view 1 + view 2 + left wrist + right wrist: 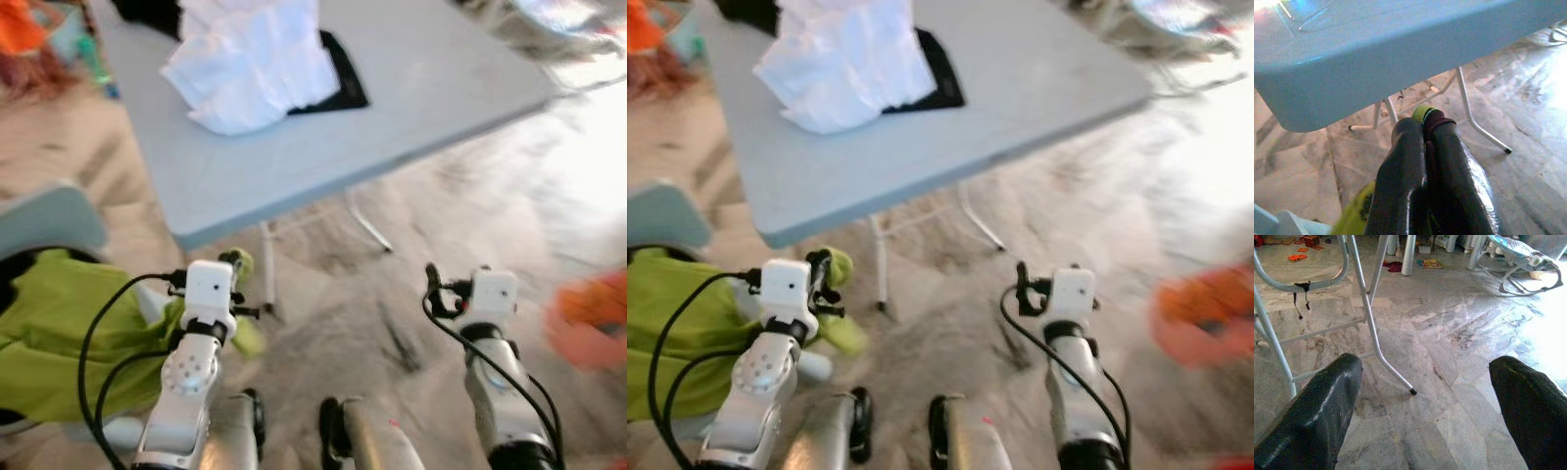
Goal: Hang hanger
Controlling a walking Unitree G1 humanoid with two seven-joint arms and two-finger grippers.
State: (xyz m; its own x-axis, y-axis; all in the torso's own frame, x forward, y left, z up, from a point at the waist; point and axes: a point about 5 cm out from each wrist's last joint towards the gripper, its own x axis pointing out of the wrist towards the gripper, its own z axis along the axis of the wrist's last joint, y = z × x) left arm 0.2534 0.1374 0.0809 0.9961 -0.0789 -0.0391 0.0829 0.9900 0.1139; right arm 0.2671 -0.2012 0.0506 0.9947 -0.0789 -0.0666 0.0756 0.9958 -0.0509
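My left gripper [235, 262] is shut on a lime-green garment [49, 323] that hangs down at my lower left. In the left wrist view the two black fingers [1405, 161] press together, with a bit of green and dark red fabric [1427, 115] at their tips. I cannot make out a hanger in the blur. My right gripper [431, 281] is held out over the floor, and the right wrist view shows it open [1425, 367] with nothing between its fingers [1327, 401].
A pale blue folding table [294, 166] stands just ahead, carrying a crumpled white cloth [250, 64] over a black one [343, 83]. Its white legs [1376, 333] reach the marble floor. A pale blue chair [49, 220] is at my left; something orange [588, 318] is at my right.
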